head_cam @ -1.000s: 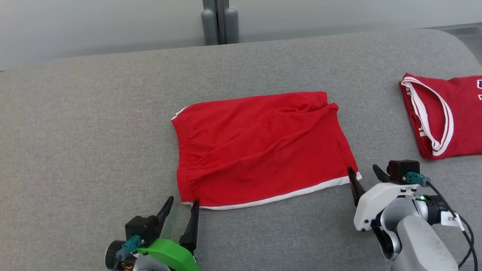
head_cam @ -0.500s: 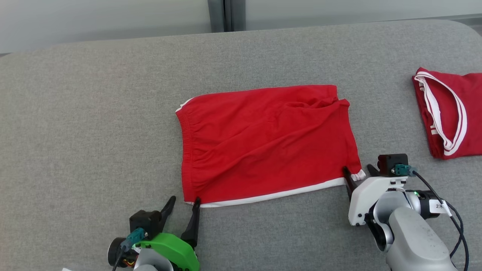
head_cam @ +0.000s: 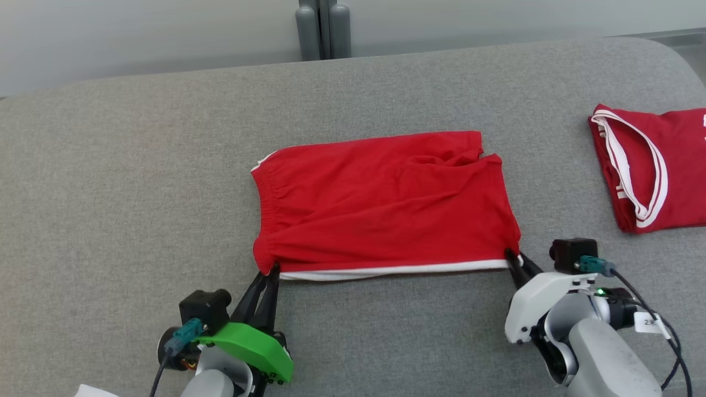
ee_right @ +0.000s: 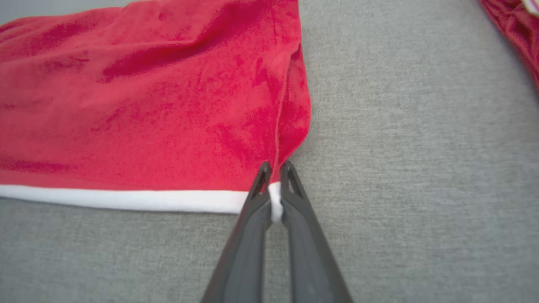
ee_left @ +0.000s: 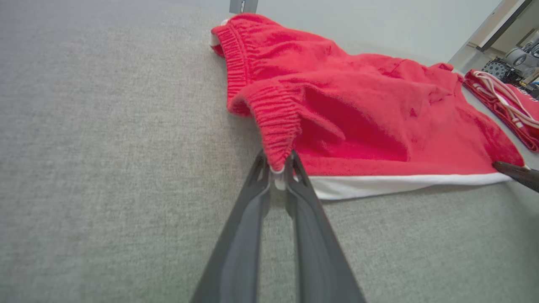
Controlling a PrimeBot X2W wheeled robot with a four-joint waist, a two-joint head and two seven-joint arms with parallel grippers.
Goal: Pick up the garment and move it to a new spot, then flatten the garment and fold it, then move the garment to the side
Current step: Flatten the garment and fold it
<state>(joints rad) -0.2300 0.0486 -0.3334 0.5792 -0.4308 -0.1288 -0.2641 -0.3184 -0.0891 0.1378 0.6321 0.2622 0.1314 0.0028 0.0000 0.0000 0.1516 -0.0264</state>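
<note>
A: So, where are the shorts (head_cam: 386, 204) just now?

B: In the middle of the bench (head_cam: 138, 193), spread fairly flat on the grey cloth and well apart from the folded red jersey (head_cam: 651, 176) off to the right. The near edge, with its white band (head_cam: 397, 270), sits a touch off the surface.

A: And the grip?

B: Both sets of jaws are pinched narrow on cloth. The left gripper (head_cam: 268, 274) has the near corner at the waistband (head_cam: 266, 204). The right gripper (head_cam: 514, 258) has the near corner at the leg end, right on the white band.

A: Which way does the garment lie?

B: Its long axis runs left to right across the bench, with the waistband toward the robot's left and the leg openings toward its right. There's a rumple near the far right corner.

A: I'd judge this is the start of a lift, either to carry the shorts or to fold the near edge over the far one. How is it done well?

B: Raise both corners together and level, so the band between them is taut but not stretched. If one gripper leads, the cloth skews. The left pinch looks thin, only the tip of the ribbed corner, so go slowly or it may slip. For a fold, land the near edge square on the far edge, and don't trap that rumple underneath.
</note>
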